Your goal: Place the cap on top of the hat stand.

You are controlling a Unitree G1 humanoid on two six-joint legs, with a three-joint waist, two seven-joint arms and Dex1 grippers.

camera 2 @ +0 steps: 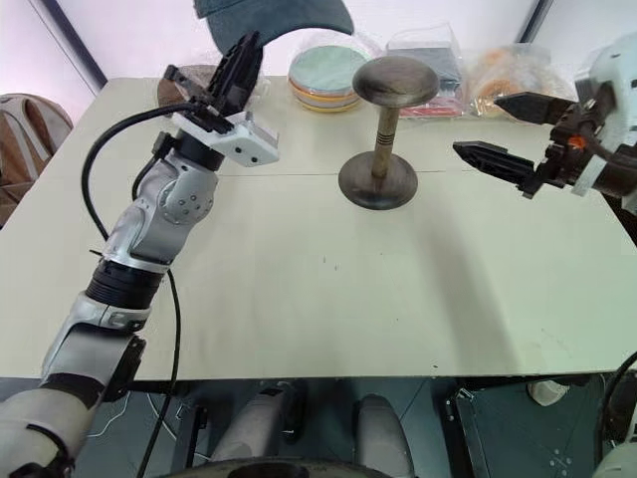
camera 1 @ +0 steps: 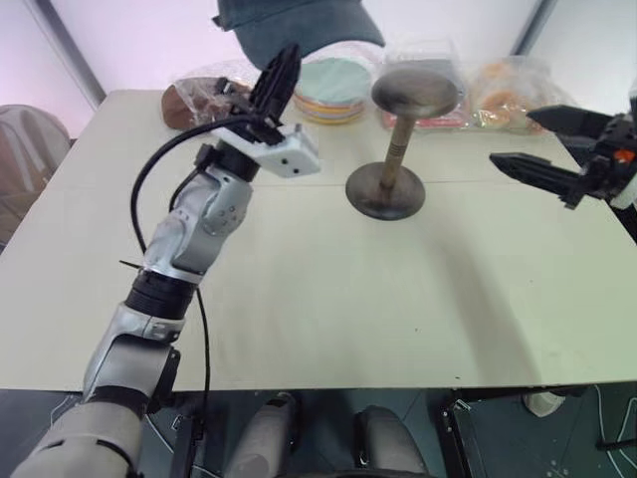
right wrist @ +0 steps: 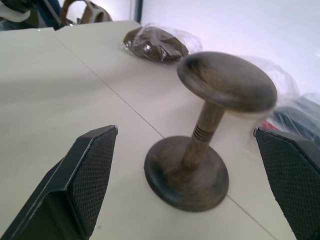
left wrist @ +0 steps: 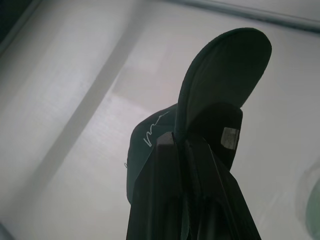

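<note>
Nearest, the left claw [camera 1: 282, 68] is raised above the tabletop [camera 1: 328, 299], its fingers pinched tight on the cap's [camera 1: 299, 25] brim, the cap hanging above it. Beyond and right of that claw stands the hat stand [camera 1: 398, 149], bare-topped. Right of the stand, the right claw [camera 2: 513, 129] hovers level, fingers spread wide, holding nothing.

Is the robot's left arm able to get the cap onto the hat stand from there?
Probably yes. The left gripper holds the cap up above the table, and nothing sits between it and the hat stand.
</note>
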